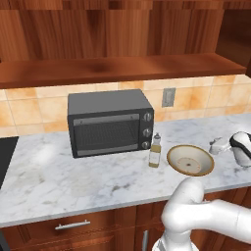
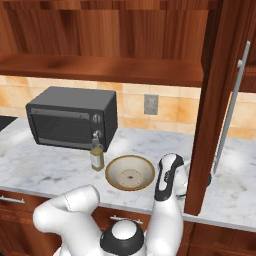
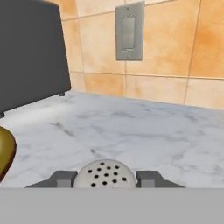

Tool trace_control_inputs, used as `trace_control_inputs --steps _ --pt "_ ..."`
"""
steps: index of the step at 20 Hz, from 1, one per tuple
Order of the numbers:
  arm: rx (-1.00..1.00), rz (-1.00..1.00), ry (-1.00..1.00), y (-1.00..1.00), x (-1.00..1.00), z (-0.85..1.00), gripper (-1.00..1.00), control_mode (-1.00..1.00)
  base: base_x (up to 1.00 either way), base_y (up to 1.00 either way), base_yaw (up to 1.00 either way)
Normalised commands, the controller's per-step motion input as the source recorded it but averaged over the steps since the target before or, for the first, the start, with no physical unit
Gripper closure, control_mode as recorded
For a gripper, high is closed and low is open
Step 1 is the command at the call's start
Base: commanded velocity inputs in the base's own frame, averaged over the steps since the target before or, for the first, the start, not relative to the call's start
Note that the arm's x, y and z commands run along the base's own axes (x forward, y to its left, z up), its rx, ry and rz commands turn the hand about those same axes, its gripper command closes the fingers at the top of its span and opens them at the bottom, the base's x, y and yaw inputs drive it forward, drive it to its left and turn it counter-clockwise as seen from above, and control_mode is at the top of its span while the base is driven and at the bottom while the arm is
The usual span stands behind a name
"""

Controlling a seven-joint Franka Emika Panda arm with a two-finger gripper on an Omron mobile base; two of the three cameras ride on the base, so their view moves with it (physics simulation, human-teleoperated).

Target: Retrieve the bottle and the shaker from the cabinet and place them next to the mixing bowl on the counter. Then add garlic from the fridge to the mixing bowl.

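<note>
My gripper (image 3: 105, 178) is shut on the shaker (image 3: 105, 172), whose pale rounded top with small holes sits between the dark fingers (image 3: 63, 178). In the left base view the gripper (image 1: 219, 146) hangs low over the counter (image 1: 73, 171), just right of the mixing bowl (image 1: 190, 160). The bottle (image 1: 155, 152) stands upright on the counter left of the bowl, close to it. From the right base view I see the bottle (image 2: 97, 156) and bowl (image 2: 130, 172) side by side. The cabinet shelf (image 1: 117, 68) above is bare. The garlic and the fridge are out of view.
A dark grey toaster oven (image 1: 109, 121) stands behind the bottle against the tiled wall. A wall socket (image 3: 129, 31) lies straight ahead of the hand. The open cabinet door (image 2: 215, 100) hangs at the right, near my arm. A black cooktop (image 1: 6, 157) borders the counter's left end.
</note>
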Motion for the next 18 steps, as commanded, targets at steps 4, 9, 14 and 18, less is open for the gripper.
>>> trace_control_inputs --steps 4,9,14,18 --pt "-0.08 0.00 -0.01 0.34 -0.17 -0.12 -1.00 -1.00 0.00 0.00 0.00" --pt "0.00 0.00 -0.03 0.00 -0.17 0.00 -1.00 -1.00 0.00 0.00 0.00" --pt "0.00 0.00 -0.11 -0.11 -0.19 0.10 -1.00 -1.00 0.00 0.00 0.00" --pt "0.00 0.01 -0.19 -0.12 -0.19 0.44 -1.00 -1.00 0.00 0.00 0.00"
